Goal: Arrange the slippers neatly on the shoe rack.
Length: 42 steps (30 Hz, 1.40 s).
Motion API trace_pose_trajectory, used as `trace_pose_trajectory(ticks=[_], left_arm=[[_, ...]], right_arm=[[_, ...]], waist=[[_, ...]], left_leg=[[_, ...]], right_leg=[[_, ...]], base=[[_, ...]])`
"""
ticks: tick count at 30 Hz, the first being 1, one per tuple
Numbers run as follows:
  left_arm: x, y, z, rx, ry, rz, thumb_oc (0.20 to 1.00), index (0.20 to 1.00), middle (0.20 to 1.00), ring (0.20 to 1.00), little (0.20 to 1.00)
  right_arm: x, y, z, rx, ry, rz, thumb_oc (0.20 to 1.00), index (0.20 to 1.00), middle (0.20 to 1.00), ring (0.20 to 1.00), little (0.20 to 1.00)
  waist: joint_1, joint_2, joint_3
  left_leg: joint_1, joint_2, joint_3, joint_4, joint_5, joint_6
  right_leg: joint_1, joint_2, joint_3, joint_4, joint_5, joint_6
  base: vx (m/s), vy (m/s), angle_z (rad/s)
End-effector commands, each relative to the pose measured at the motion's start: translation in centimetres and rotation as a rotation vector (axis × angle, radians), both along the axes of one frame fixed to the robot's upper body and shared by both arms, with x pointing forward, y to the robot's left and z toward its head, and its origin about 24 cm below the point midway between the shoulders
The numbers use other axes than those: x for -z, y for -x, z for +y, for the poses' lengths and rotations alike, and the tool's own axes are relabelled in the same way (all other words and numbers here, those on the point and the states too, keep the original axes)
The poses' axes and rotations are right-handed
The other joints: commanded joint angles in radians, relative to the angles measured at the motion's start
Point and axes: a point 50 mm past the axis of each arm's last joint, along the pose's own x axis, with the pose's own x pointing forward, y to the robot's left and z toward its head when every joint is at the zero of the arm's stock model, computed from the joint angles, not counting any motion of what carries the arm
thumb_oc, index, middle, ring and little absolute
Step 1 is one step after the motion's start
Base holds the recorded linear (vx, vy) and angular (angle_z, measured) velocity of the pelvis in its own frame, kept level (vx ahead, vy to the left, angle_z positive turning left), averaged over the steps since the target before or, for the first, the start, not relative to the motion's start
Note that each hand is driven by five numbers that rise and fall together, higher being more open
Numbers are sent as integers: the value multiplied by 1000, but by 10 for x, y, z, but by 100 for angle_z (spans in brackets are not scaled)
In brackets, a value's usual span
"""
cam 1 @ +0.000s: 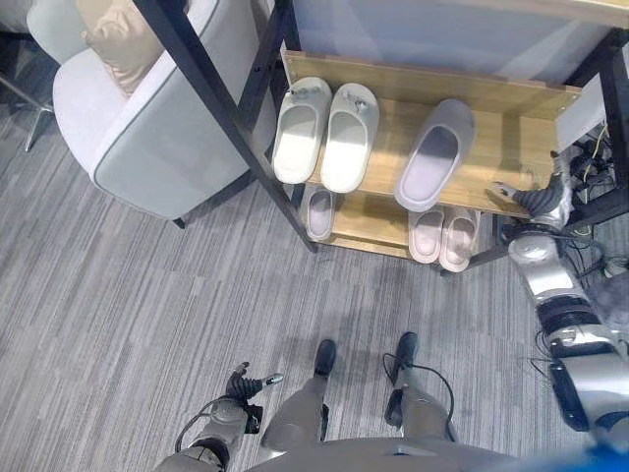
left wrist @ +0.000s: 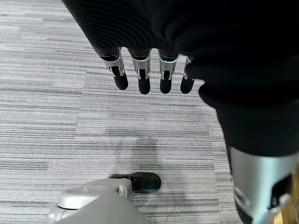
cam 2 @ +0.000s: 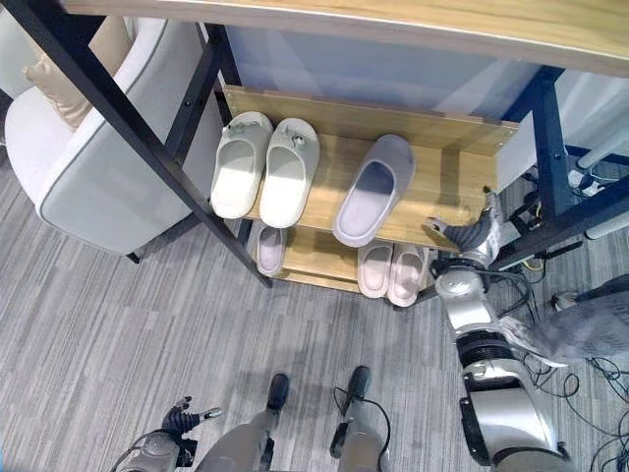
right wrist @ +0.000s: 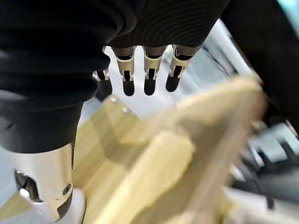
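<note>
On the upper wooden shoe rack shelf (cam 1: 511, 147), a pale green slipper pair (cam 1: 322, 133) left of one grey slipper (cam 1: 433, 154), right hand (cam 1: 531, 200) unclenched at the shelf's right front corner, left hand (cam 1: 246, 383) relaxed, lower left.

Grey armchair (cam 1: 147, 128) at upper left, tan cushion (cam 1: 123, 44) on its seat. Grey striped carpet (cam 1: 118, 324) across the lower frame.
</note>
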Motion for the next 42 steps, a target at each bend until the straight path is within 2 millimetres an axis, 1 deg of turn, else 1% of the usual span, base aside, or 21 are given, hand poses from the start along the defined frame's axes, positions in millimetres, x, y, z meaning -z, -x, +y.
trace_pose_trajectory(ticks=[1, 5, 7, 11, 12, 17, 20, 23, 26, 27, 28, 32, 36, 39, 40, 42], left_arm=[[3, 7, 8, -29, -37, 60, 1000, 1000, 1000, 1000, 1000], [2, 5, 7, -23, -34, 56, 1000, 1000, 1000, 1000, 1000], [2, 5, 7, -20, -34, 55, 1000, 1000, 1000, 1000, 1000], [2, 5, 8, -12, -45, 56, 1000, 1000, 1000, 1000, 1000], [2, 6, 10, -6, -52, 62, 1000, 1000, 1000, 1000, 1000], [1, 7, 13, -1, -62, 66, 1000, 1000, 1000, 1000, 1000], [0, 5, 16, -3, -71, 63, 1000, 1000, 1000, 1000, 1000], [-1, 4, 18, -5, -79, 60, 1000, 1000, 1000, 1000, 1000], [-3, 1, 21, -7, -88, 53, 1000, 1000, 1000, 1000, 1000], [-3, 1, 21, -7, -88, 53, 1000, 1000, 1000, 1000, 1000], [-3, 0, 23, -11, -94, 50, 1000, 1000, 1000, 1000, 1000], [-4, 1, 25, -21, -96, 47, 1000, 1000, 1000, 1000, 1000], [-8, -6, 29, -28, -106, 20, 1000, 1000, 1000, 1000, 1000], [-11, -13, 32, -39, -106, -4, 1000, 1000, 1000, 1000, 1000], [-12, -14, 33, -41, -110, -10, 1000, 1000, 1000, 1000, 1000], [-12, -14, 34, -42, -111, -11, 1000, 1000, 1000, 1000, 1000]], right_arm=[[-22, 0, -5, -46, -1, -120, 1000, 1000, 1000, 1000, 1000], [-16, 2, 15, -137, 0, -119, 1000, 1000, 1000, 1000, 1000], [-20, 3, 17, -141, 38, -134, 1000, 1000, 1000, 1000, 1000], [-27, 2, 15, -115, 95, -150, 1000, 1000, 1000, 1000, 1000], [-36, -2, 12, -102, 95, -173, 1000, 1000, 1000, 1000, 1000], [-43, -9, 5, -79, 92, -166, 1000, 1000, 1000, 1000, 1000], [-53, -15, 4, -77, 85, -186, 1000, 1000, 1000, 1000, 1000], [-58, -18, 2, -67, 84, -187, 1000, 1000, 1000, 1000, 1000], [-70, -24, -2, -60, 93, -192, 1000, 1000, 1000, 1000, 1000], [-70, -24, -2, -60, 93, -192, 1000, 1000, 1000, 1000, 1000], [-77, -28, 0, -68, 96, -200, 1000, 1000, 1000, 1000, 1000], [-82, -33, 0, -72, 103, -186, 1000, 1000, 1000, 1000, 1000], [-94, -39, 1, -78, 117, -189, 1000, 1000, 1000, 1000, 1000], [-95, -44, 4, -91, 139, -150, 1000, 1000, 1000, 1000, 1000], [-93, -47, 2, -86, 172, -97, 1000, 1000, 1000, 1000, 1000], [-92, -48, 0, -81, 183, -74, 1000, 1000, 1000, 1000, 1000]], waist=[[16, -13, -5], [18, -22, -8], [21, -25, -9], [28, -28, -8], [35, -32, -5], [48, -38, -1], [54, -43, 6], [59, -46, 10], [65, -50, 18], [65, -50, 18], [69, -55, 25], [78, -60, 35], [91, -67, 52], [101, -75, 61], [106, -81, 64], [109, -83, 65]], left_leg=[[-22, 3, 10, 2, -60, -32], [-20, 4, 8, 2, -60, -30], [-19, 1, 6, 2, -61, -29], [-20, 0, 2, 2, -61, -28], [-23, -3, -1, 2, -60, -26], [-32, -6, -3, 2, -56, -26], [-39, -7, -2, 2, -53, -26], [-46, -8, -3, 2, -50, -26], [-54, -8, -4, 2, -47, -27], [-54, -8, -4, 2, -47, -27], [-62, -8, -7, 2, -44, -29], [-70, -6, -7, 2, -42, -32], [-87, -7, -14, 2, -34, -36], [-99, -4, -20, 2, -31, -40], [-102, -2, -24, 2, -29, -42], [-104, -1, -26, 2, -28, -43]], right_leg=[[148, -70, -14, 7, -117, 118], [154, -70, -21, 7, -117, 118], [155, -70, -22, 9, -118, 118], [155, -72, -25, 10, -118, 119], [152, -73, -25, 12, -116, 120], [144, -76, -25, 12, -113, 121], [136, -77, -25, 13, -109, 121], [132, -77, -26, 13, -109, 121], [125, -76, -26, 15, -107, 121], [125, -76, -26, 15, -107, 121], [118, -75, -26, 15, -105, 121], [113, -71, -25, 14, -104, 120], [101, -69, -31, 14, -101, 120], [96, -68, -40, 16, -103, 119], [94, -65, -44, 17, -104, 117], [93, -64, -45, 17, -104, 116]], base=[[0, 0, 0], [0, 0, 0], [0, 0, 0], [-4, 10, 0], [-13, 34, 1], [-5, 14, 1], [-2, 9, 1], [0, 0, 0], [0, 0, 0], [0, 0, 0], [0, 0, 0], [3, 3, 1], [-5, 4, 4], [5, -15, 9], [1, -13, 3], [8, -10, 5]])
